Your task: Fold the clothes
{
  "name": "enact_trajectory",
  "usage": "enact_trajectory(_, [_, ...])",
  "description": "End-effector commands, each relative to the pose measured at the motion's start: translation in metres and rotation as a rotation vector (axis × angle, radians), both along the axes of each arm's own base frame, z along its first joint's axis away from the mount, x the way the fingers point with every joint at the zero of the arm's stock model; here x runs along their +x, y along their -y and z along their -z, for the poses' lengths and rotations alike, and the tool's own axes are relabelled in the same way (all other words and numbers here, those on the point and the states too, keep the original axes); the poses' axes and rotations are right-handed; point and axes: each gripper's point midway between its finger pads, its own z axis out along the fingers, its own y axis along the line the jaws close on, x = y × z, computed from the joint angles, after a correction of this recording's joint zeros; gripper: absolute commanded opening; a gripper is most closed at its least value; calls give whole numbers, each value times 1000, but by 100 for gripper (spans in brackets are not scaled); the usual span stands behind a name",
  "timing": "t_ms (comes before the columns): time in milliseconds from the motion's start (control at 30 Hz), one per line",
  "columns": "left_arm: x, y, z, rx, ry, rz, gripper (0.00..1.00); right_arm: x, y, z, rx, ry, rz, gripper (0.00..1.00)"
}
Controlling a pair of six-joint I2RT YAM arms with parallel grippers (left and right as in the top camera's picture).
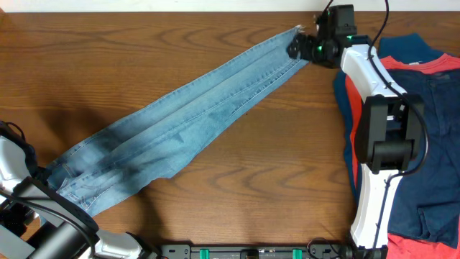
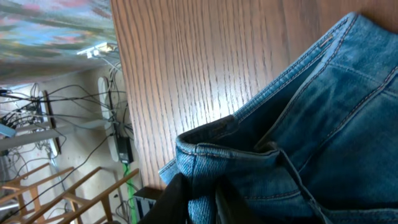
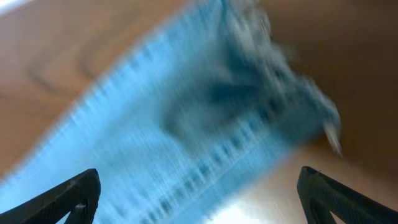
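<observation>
Over the far-right hem (image 1: 293,36), right pincer (image 3: 199,177) gaped wide; left pincer (image 2: 202,202), narrow, pinched the jeans (image 1: 194,115) waistband (image 2: 249,152). Hem needed a square, both-layer grab before folding.

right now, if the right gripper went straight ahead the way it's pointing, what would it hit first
The jeans, at their frayed hem. The right gripper points at that denim with its jaws wide open; the wooden table lies under it. The view is blurred, so the gap is unclear.
</observation>
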Motion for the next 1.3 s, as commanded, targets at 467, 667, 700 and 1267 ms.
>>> enact_trajectory(467, [25,6,-45,-62,161,48,70,-5,23,-9,-87,4,-13,99])
enact_trajectory(667, [23,22,-26,-130,179,18,44,-5,23,-9,-88,3,-12,99])
enact_trajectory(700, [22,24,-20,-134,177,8,44,-6,23,-9,-88,2,-11,99])
enact_trajectory(1267, [12,38,78,-80,236,3,6,2,26,13,-36,-38,107,99])
